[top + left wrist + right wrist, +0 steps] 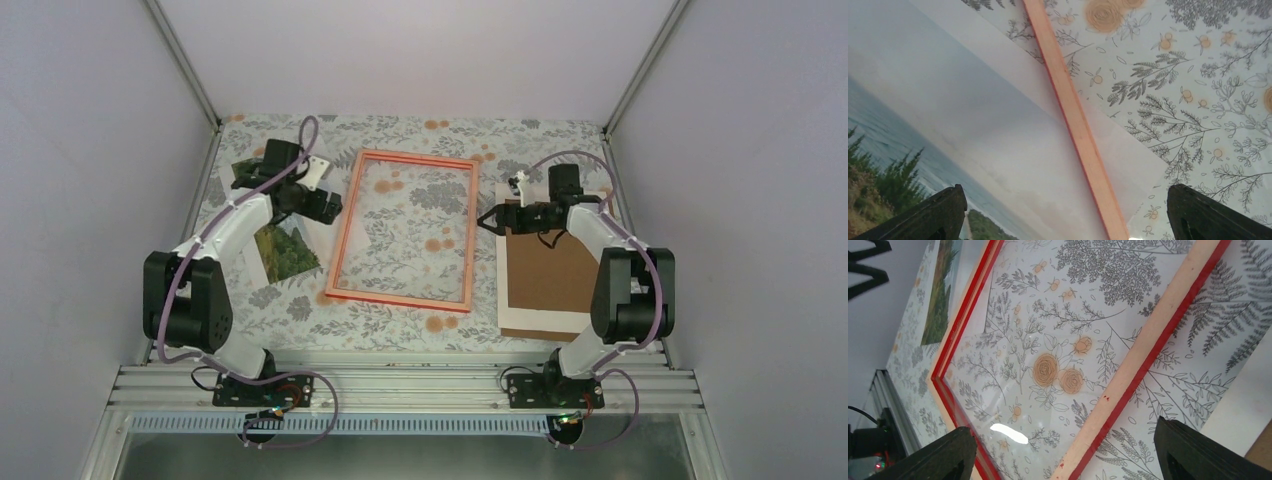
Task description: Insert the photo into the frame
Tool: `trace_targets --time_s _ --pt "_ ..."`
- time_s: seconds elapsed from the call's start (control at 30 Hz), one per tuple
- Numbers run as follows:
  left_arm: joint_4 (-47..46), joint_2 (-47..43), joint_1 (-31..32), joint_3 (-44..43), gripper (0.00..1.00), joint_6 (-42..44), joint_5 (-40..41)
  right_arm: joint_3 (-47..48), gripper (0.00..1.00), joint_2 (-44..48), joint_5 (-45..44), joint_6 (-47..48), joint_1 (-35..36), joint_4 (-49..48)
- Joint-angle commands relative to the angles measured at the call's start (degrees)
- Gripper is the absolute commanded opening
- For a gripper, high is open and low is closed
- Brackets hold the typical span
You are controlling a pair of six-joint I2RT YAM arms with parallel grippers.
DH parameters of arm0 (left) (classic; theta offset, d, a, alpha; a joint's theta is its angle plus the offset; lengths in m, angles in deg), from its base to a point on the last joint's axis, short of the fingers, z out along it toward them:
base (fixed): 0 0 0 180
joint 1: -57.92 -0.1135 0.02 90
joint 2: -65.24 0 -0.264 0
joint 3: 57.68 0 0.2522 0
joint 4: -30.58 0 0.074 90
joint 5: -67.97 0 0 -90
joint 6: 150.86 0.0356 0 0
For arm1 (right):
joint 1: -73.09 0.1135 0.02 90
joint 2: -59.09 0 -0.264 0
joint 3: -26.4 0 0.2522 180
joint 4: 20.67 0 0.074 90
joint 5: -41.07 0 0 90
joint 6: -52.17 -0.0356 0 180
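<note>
Brown backing board [550, 270] R of frame [400, 297], photo [290, 252] L below left fingers [938, 212]; these & right fingers [943, 455] wide, empty.

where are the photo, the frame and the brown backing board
photo [290, 252], top external view, on its green trees
frame [400, 300], top external view, on its near rail
brown backing board [548, 272], top external view, on its bare middle

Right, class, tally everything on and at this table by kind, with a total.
Photo: 1
Frame: 1
Brown backing board, white-edged: 1
Robot arms: 2
Total: 5
</note>
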Motion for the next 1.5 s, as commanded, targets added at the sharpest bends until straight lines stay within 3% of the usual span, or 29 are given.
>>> trace_targets --time_s 0.0,0.23,0.43,0.53,0.63,0.73,0.83,1.0,1.23,1.47 --pt "1.64 -0.63 -3.32 -1.82 1.0 5.92 -13.36 3.0 0.9 2.12 -2.07 8.9 0.63 6.13" --pt "0.06 -1.77 2.05 -1.2 1.0 13.24 -23.72 3.95 0.9 5.11 -8.58 15.95 -3.2 14.52" --pt "-10.35 0.83 20.75 -1.69 0.99 23.46 -17.93 2.83 0.9 9.42 -13.02 22.41 -11.9 23.0" --pt "-14.64 5.71 28.26 -4.01 0.95 24.09 -16.88 2.72 0.89 11.03 -15.74 23.47 -14.67 24.88" --pt "-18.94 10.15 32.07 -8.26 0.91 13.83 -22.55 2.08 0.87 11.71 -17.96 22.58 -15.44 24.11" --pt "-22.45 15.62 34.51 -13.06 0.86 -4.42 -26.97 2.01 0.85 11.59 -20.05 21.16 -16.67 22.63" --pt "-26.91 19.54 37.4 -15.04 0.87 -19.41 -26.46 3.05 0.83 9.87 -20.93 20.68 -18.42 22.93" --pt "-22.49 26.69 40.8 -22.23 0.85 -35.35 -18.9 4.32 0.8 6.95 -24.85 21.51 -20.27 23.37" --pt "-22.58 35.82 41.21 -27.27 0.8 -47.92 -18.88 2.68 0.69 3.64 -26.12 22.44 -23.7 22.11" --pt "-23.7 40.99 41.23 -29.41 0.69 -52.76 -19.31 0.98 0.55 2.06 -21.66 22.98 -23.88 22.27"
